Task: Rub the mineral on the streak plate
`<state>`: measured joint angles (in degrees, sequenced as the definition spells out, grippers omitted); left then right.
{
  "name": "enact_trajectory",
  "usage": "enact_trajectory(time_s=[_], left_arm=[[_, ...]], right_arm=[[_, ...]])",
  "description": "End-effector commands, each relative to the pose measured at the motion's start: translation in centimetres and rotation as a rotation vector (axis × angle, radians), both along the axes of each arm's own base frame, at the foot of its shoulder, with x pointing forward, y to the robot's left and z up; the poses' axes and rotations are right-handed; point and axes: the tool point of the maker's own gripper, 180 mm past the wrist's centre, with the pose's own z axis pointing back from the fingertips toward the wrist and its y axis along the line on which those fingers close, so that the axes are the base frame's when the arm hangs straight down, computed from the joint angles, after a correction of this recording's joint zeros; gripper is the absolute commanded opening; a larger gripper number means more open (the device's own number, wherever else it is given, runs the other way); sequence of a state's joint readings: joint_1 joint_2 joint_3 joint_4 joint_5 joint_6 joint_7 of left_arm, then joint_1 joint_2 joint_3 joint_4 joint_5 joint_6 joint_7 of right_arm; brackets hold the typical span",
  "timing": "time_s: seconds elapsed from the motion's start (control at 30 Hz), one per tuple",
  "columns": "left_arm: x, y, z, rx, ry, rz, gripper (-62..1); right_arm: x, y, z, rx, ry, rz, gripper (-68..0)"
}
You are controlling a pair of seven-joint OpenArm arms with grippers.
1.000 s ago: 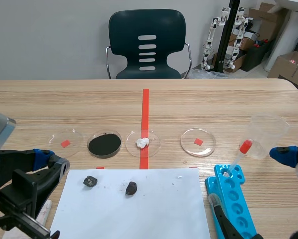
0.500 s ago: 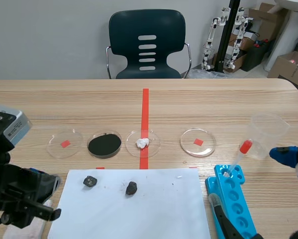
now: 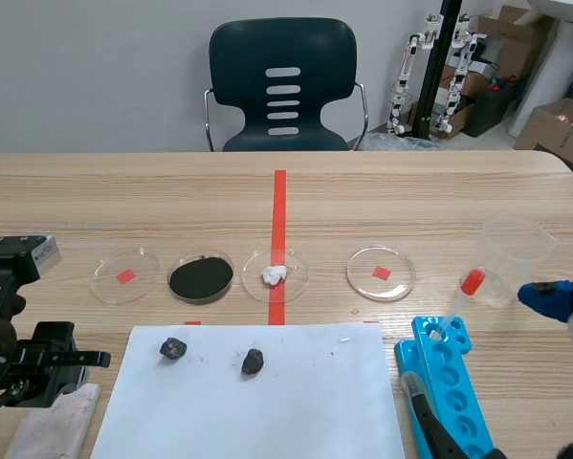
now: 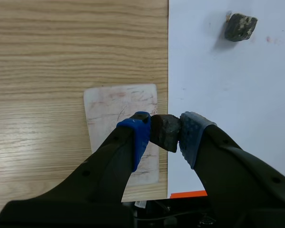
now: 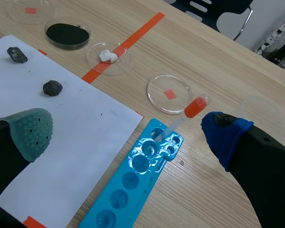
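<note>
We see the left gripper (image 4: 165,134) clenched on the mineral (image 4: 163,131), a dark angular lump pinched between its blue and grey pads. The lump hangs over the streak plate (image 4: 118,111), a pale tile marked with faint reddish scratches, close to the tile's edge nearest the white paper (image 4: 228,85). The lump does not touch the tile. In the scene view the tile lies on the table (image 3: 410,196) at about eight o'clock of the paper, just beside its edge, with the left arm over it.

Two loose dark rocks (image 3: 173,348) sit on the paper toward its eleven o'clock corner, apart from each other.

At twelve o'clock of the paper we find a row of four petri dishes (image 3: 381,273). From nine to three o'clock, the first is bare, the second holds black powder, the third holds a white lump, and the fourth is bare.

At three o'clock of the paper lies a blue well tray (image 3: 451,382). A red-bulbed dropper (image 3: 461,298) leans out of the tray's far end, and a clear cup (image 3: 516,256) stands at one o'clock of the tray.

The right gripper (image 5: 128,133) is released, its fingers spread wide and holding nothing, and it hovers near the tray.
</note>
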<state>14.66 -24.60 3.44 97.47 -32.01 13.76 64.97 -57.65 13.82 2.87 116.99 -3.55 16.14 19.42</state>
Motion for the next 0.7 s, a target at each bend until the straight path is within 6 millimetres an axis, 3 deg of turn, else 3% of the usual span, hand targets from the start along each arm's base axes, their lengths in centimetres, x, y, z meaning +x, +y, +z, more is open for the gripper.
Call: enact_trajectory(time_s=[0.0,0.33,0.67], left_arm=[[0.4,-0.1,0.1,-0.007,0.004,0.012,-49.6],[1.0,2.8,-2.0,0.056,0.108,0.077,-49.6],[0.3,3.9,-3.6,0.067,0.165,0.113,-49.6]], right_arm=[[0.4,0.1,0.8,0.011,-0.031,0.008,0.4],[0.4,0.1,0.8,0.011,-0.031,0.008,0.4],[0.4,0.1,0.8,0.011,-0.031,0.008,0.4]])
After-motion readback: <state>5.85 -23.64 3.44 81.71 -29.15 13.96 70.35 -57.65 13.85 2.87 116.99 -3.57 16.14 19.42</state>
